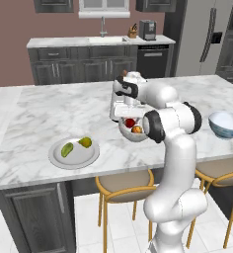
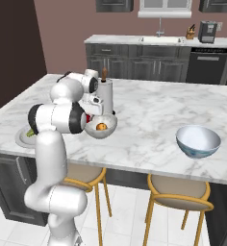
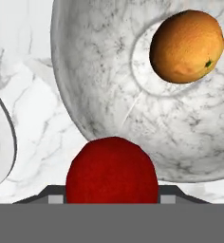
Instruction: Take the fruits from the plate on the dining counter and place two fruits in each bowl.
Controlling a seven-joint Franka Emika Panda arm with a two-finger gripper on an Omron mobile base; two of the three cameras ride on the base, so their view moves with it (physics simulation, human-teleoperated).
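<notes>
Gripper [image 1: 130, 117] low over the speckled grey bowl [image 1: 126, 132] on the dining counter [image 1: 49, 108], jaws pinching the round red fruit [image 3: 111, 170] between them. In the hand view, red fruit right at the bottom, close to the camera, at the near rim of the bowl. Cannot tell if it touches the bowl yet. Finger tips mostly hidden behind the red fruit.

Orange-brown fruit [image 3: 186, 46] already down inside the speckled bowl, sitting in the flat round bottom. In the left base view, red and orange-brown fruits side by side in the bowl, just under the hand.

Plate [image 1: 57, 157] to the left of the speckled bowl, near the front edge of the counter, apart from the bowl. Two fruits on it: long green fruit [image 1: 67, 149] and yellow-green fruit [image 1: 85, 142], near each other.

White bowl with blue outside [image 2: 198, 141] far off on the right side of the counter, well apart from the arm. Nothing seen inside it.

Two round stools [image 1: 124, 184] tucked under the front of the counter. Back counter with a sink [image 1: 105, 39] against the far wall.
</notes>
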